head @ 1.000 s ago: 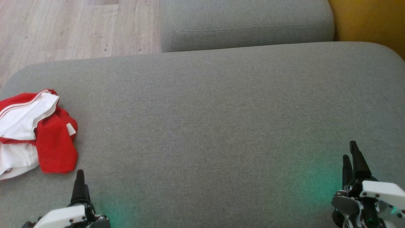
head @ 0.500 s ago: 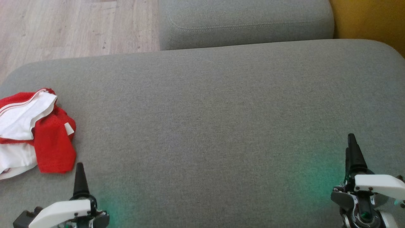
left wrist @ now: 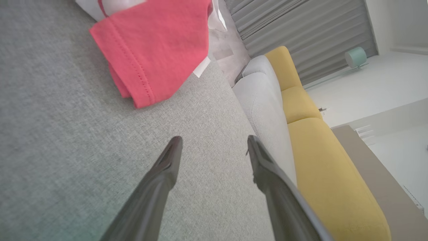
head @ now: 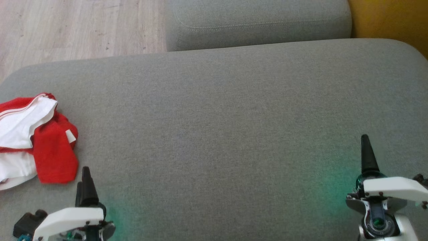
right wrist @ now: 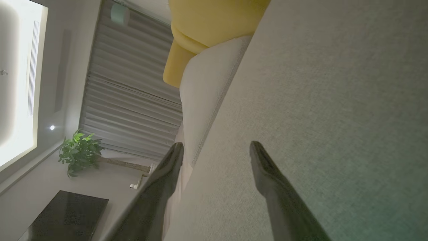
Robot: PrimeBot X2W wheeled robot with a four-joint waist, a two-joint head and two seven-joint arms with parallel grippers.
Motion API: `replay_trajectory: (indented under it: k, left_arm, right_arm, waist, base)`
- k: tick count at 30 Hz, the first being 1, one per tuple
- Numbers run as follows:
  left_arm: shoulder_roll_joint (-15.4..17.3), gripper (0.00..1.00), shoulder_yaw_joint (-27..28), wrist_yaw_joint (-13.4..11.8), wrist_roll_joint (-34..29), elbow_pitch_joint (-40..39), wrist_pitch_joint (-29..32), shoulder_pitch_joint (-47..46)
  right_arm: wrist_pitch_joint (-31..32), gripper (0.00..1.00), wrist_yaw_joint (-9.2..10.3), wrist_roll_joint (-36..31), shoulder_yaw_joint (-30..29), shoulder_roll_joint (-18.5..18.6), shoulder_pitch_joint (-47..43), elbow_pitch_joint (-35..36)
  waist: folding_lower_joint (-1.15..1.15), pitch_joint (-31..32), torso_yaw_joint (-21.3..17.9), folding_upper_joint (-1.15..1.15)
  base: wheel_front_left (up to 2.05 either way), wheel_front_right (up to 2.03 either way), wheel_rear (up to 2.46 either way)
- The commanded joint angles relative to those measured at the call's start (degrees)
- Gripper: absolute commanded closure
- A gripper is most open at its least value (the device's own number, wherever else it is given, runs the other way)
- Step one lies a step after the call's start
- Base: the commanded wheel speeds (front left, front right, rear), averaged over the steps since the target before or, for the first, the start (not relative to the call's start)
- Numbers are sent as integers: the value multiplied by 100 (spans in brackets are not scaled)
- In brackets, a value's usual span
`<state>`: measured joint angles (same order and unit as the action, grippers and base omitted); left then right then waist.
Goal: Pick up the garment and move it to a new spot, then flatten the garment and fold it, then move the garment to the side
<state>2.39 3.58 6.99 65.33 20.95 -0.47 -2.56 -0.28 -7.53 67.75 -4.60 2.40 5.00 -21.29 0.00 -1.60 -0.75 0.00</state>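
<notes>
Red & white crumpled fabric garment (head: 50,150) lies at far left edge of the wide grey woven-fabric sofa seat (head: 234,117) in head view, partly cut off by the frame. A red flap w/ a small white tag is on top, and a white panel w/ thin red stripes is behind it. L gripper (head: 83,176) sits lower left w/ dark fingers pointing up, just below-right of the red flap, near but not touching. R gripper (head: 365,142) is lower right, well apart from garment. It's seen edge-on, so its gap can't be judged from here. Green glow (head: 123,214) tints the seat beside each gripper. Beyond the seat are a second grey stitched cushion (head: 257,23), a pale wood-plank floor (head: 67,30) upper left & mustard-yellow upholstery (head: 391,20) upper right.

Left wrist view: L gripper (left wrist: 214,139) has its fingers (left wrist: 160,177) spread wide w/ nothing btwn them, over bare grey seat. Garment (left wrist: 157,50) is ahead of the tips, its hemmed red flap nearest, w/ a strip of bare seat btwn. Yellow cushions run along the right side, w/ a grey pleated curtain (left wrist: 301,26) behind.

Right wrist view: R gripper (right wrist: 217,144) also has fingers wide apart, holding nothing, w/ plain grey seat ahead. Further off are the pale cushion, the yellow cushion, the curtain & a green leafy plant (right wrist: 78,150).
</notes>
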Motion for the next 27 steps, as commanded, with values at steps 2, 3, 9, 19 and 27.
replay_trajectory:
  k: [2, 3, 9, 19, 27]
  left_arm:
    - [28, 0, 52, -68, -253, -137, -89, -357]
    - [28, 0, 51, -78, -319, -134, -106, -358]
    - [30, 0, -6, -144, -844, -103, -224, -345]
    - [32, 0, -68, -181, -1478, 10, -375, -382]
    - [34, 0, -127, -241, -2064, 60, -510, -434]
  right_arm:
    - [-102, 0, 2, -288, 38, 54, 385, 145]
    - [-119, 0, 2, -363, 34, 51, 387, 137]
    - [-237, 0, 2, -885, 100, 41, 410, 71]
    - [-389, 0, 2, -1580, 226, 40, 476, -38]
    - [-524, 0, 2, -2190, 331, 46, 562, -146]
  waist:
    - [0, 6, -11, 0]
    - [0, 11, -13, 0]
    - [0, 20, -25, 0]
    - [0, -9, -26, 0]
    - [0, -47, -33, 0]
  base:
    - [0, 0, 0]
    - [0, 0, 0]
    - [0, 0, 0]
    - [0, 0, 0]
    - [0, 0, 0]
